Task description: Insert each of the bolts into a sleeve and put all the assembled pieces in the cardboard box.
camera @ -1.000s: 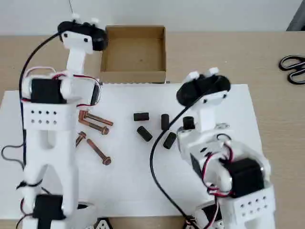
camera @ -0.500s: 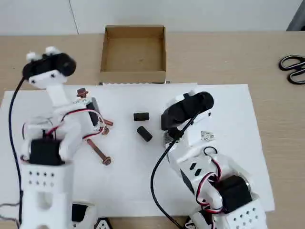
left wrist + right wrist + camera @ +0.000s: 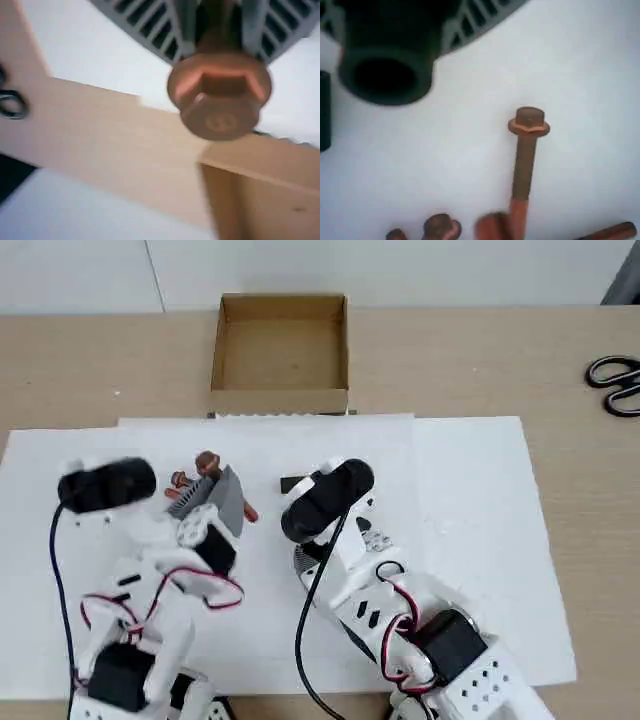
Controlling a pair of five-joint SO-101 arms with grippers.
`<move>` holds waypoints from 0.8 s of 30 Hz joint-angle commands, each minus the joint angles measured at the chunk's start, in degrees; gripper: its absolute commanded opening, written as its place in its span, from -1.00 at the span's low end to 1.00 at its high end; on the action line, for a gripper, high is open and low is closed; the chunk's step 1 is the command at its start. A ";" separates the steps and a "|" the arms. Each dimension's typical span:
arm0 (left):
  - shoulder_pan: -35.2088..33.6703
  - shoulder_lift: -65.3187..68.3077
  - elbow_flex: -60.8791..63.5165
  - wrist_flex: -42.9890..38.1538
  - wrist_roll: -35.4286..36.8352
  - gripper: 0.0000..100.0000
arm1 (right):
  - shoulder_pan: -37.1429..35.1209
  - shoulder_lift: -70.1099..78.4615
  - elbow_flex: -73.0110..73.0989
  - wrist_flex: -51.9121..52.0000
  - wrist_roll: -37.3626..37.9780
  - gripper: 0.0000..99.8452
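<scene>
My left gripper (image 3: 212,490) is shut on a copper bolt (image 3: 208,461), held tilted above the white paper with its hex head (image 3: 220,95) pointing away toward the cardboard box (image 3: 280,400). The open box stands beyond the paper's far edge, and its wall (image 3: 260,200) shows behind the bolt head. My right gripper (image 3: 390,27) is shut on a black sleeve (image 3: 385,70), whose open bore faces the loose bolts. One bolt (image 3: 525,150) lies on the paper just beyond the sleeve. In the high view the right arm covers most of its own gripper.
More copper bolts (image 3: 180,480) lie beside the left gripper and at the right wrist view's edge (image 3: 440,227). One black sleeve (image 3: 293,483) lies on the white paper (image 3: 480,520). Scissors (image 3: 615,385) rest on the wooden table at the far right.
The left arm has lifted a bolt and swung it right and nearer. The right arm has swung left over the sleeves and now covers most of them.
</scene>
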 commanded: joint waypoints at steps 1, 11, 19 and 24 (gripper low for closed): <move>4.31 -7.91 1.45 -1.67 0.88 -0.99 | -1.01 -0.75 -0.35 -1.54 0.35 -0.99; 6.51 -11.34 2.42 -1.67 0.88 -0.99 | -3.38 -0.75 -0.35 -1.54 0.44 -0.99; 6.51 -11.34 2.59 -1.58 0.88 -0.99 | -3.47 -0.75 -0.35 -5.93 2.46 -0.99; 6.51 -11.34 2.59 -0.88 0.88 -0.99 | -3.47 -0.75 -0.35 -6.02 4.22 -0.99</move>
